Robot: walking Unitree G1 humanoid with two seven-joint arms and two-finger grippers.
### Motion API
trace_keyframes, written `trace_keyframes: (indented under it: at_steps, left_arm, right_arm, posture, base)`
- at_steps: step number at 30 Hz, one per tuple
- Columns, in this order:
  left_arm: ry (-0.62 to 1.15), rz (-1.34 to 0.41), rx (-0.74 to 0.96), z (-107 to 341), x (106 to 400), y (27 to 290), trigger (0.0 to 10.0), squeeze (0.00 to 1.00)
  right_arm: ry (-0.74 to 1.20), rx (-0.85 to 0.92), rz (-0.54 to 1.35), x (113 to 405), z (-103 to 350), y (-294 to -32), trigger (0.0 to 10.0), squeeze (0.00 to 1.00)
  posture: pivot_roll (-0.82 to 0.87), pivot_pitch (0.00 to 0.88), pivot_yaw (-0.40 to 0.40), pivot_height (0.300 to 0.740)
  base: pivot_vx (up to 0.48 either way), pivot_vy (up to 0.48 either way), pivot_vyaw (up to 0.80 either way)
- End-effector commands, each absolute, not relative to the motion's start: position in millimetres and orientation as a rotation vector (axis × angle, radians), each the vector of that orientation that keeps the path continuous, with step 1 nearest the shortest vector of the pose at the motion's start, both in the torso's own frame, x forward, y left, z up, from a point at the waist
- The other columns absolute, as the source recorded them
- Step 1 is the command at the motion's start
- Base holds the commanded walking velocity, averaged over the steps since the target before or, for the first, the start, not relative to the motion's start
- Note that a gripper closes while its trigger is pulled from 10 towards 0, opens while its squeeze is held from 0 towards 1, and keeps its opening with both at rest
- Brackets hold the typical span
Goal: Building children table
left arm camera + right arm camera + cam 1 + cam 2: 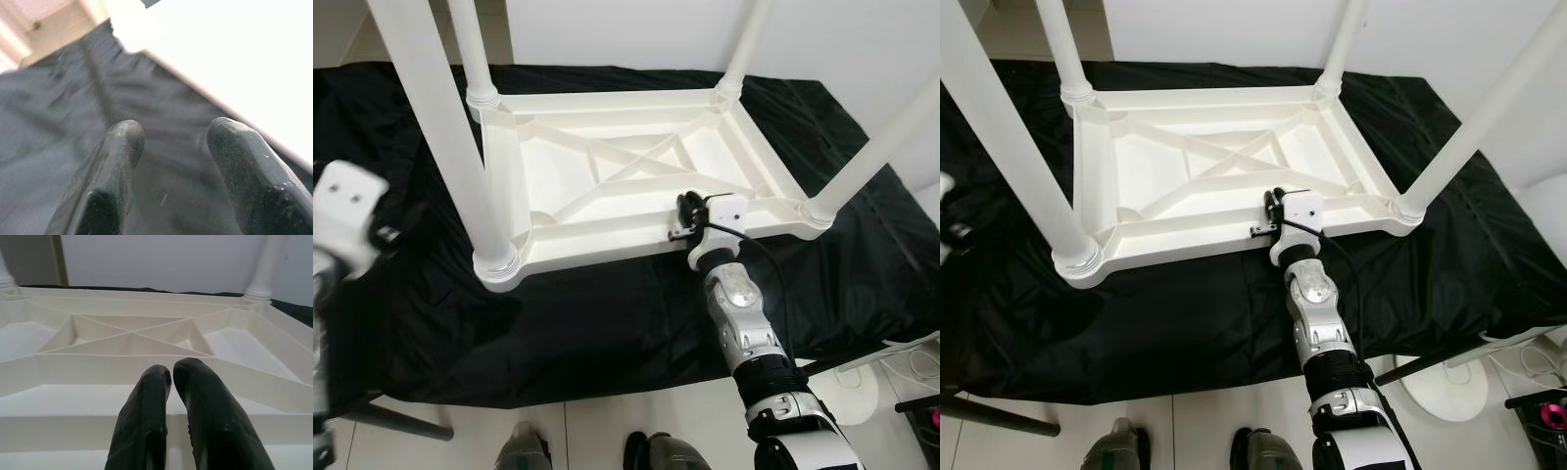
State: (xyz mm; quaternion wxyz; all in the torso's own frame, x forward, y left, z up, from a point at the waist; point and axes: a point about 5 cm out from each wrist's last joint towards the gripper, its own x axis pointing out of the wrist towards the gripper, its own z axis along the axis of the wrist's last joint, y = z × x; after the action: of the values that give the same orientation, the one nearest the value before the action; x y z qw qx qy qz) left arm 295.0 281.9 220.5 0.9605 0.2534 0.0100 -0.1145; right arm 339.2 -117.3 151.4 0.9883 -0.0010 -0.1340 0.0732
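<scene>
Lying upside down: the white children's table (pixel 636 176) is seen on its top on a black cloth (pixel 587 313), ribbed underside facing up, four legs fitted and standing upward.

Long axis: the frame is laid across the robot's front, left to right — its near long rail (pixel 1205 235) is the edge closest to the body.

Right gripper (pixel 1273 213): it is placed at the near long rail, a little right of the rail's middle, reaching forward over it; in the right wrist view the two black fingers (pixel 146 401) are nearly closed with a narrow gap and nothing between them, their tips just above or touching the rail — contact cannot be confirmed.

Left gripper (pixel 173 142): it is held off the table's left end, above the cloth; the fingers are spread apart and nothing is held. The white block of that wrist (pixel 347 201) is seen blurred at the left edge.

Nearest leg: the front-left leg (pixel 445 137) rises between the two arms, its collar at the near-left corner.

Deciding relation: the table lies directly ahead of the right gripper and to the right of the left one, so the right arm is judged the nearer for any push or hold on the near rail.

Likely stage: with all four legs seated, assembly is judged nearly done — turning it upright would remain.
</scene>
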Motion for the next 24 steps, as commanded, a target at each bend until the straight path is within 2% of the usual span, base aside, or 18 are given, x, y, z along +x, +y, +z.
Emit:
trace_keyframes:
  at_steps: [1,12,13,23,24]
  left_arm:
    - [-0.038,0.007,0.499,220.5,299.2,290.2,10.0,0.0]
    - [-0.12,-0.098,0.33,221.2,326.6,261.3,10.0,0.0]
    - [-0.13,-0.127,0.294,220.8,327.8,256.1,10.0,0.0]
    - [-0.171,-0.241,0.255,215.8,326.3,234.4,10.0,0.0]
    - [-0.192,-0.294,0.235,215.9,325.3,225.0,10.0,0.0]
  right_arm:
    - [-0.254,-0.013,0.108,337.4,147.3,-127.3,10.0,0.0]
    - [-0.187,-0.004,-0.058,332.9,139.1,-152.5,10.0,0.0]
    - [-0.18,0.024,-0.077,331.1,137.9,-156.0,10.0,1.0]
    - [-0.212,0.017,-0.21,324.2,141.6,-175.0,10.0,1.0]
    - [-0.196,0.036,-0.271,322.5,139.7,-183.6,10.0,0.2]
  posture:
    - [0.08,0.117,-0.049,0.74]
    - [0.01,0.13,-0.018,0.74]
    - [0.0,0.132,-0.012,0.74]
    - [-0.02,0.134,-0.01,0.74]
    - [-0.03,0.133,-0.012,0.74]
  base:
    - [0.0,0.0,0.0]
    - [0.0,0.0,0.0]
    - [0.0,0.0,0.0]
    - [0.0,0.0,0.0]
    - [0.0,0.0,0.0]
